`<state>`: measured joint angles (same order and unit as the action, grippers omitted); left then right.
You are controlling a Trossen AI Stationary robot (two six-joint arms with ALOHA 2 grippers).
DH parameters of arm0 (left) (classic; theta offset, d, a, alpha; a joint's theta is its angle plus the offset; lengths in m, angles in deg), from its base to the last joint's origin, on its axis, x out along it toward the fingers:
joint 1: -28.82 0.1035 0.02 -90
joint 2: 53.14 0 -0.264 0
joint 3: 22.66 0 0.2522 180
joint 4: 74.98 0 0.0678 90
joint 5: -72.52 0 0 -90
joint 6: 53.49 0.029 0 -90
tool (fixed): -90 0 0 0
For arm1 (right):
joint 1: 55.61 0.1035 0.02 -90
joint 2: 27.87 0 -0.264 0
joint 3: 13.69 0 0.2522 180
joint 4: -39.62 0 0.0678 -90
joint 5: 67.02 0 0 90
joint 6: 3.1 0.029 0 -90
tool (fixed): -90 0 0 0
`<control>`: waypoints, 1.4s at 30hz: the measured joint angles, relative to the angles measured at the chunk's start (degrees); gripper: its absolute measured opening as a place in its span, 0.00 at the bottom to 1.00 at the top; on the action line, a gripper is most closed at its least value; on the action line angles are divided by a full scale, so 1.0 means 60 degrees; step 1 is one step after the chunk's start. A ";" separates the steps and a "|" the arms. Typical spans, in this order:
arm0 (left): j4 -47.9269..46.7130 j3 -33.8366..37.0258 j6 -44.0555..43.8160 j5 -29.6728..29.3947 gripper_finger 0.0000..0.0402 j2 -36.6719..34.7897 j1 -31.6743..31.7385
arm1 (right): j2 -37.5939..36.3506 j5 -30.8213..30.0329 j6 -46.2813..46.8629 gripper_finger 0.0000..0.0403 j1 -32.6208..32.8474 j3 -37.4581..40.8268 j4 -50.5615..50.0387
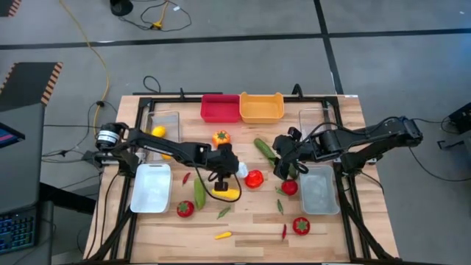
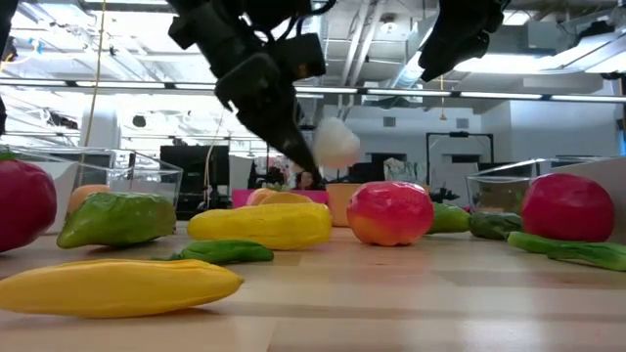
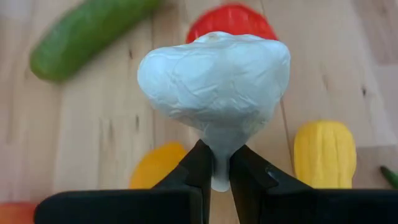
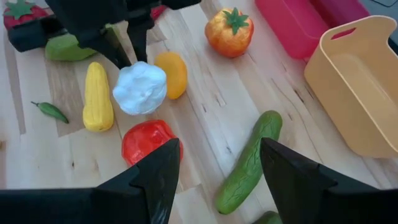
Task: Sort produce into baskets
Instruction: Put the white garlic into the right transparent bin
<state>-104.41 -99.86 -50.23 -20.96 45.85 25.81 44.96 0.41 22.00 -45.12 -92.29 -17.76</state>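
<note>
Left tool [image 3: 214, 171] pinched closed mid-table; right tool [image 4: 217, 174] spread, hovering.

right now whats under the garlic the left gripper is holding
The left gripper pinches the garlic by its stem, lifted off the table. Below it lie a red bell pepper and an orange piece, both partly covered.

Wooden table [image 1: 250, 228] on grey floor [image 1: 221, 66]; yellow cable [image 1: 96, 55]; laptop [image 1: 15, 224] beside.
</note>
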 joint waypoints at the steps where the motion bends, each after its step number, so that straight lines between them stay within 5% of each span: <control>1: 0.0002 -0.0061 0.0044 0.0001 0.07 -0.0030 0.0024 | 0.0000 0.0000 -0.0002 0.62 -0.0001 0.0000 0.0003; 11: 0.0021 -0.0360 0.0491 -0.0062 0.07 -0.0089 0.0193 | 0.0000 0.0306 0.0006 0.69 -0.0083 0.0000 -0.0001; 25: 0.0457 -0.0412 0.0580 -0.0061 0.07 -0.0089 0.0452 | 0.0000 0.1111 -0.0003 0.95 -0.0357 0.0000 0.0174; 42: 0.3758 -0.0412 0.0948 -0.0062 0.07 -0.0089 0.0456 | 0.0004 0.1064 -0.0009 0.96 -0.0318 0.0000 0.1839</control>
<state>-81.87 -102.33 -44.55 -21.34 45.32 28.54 44.99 6.79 21.95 -47.03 -92.29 -6.73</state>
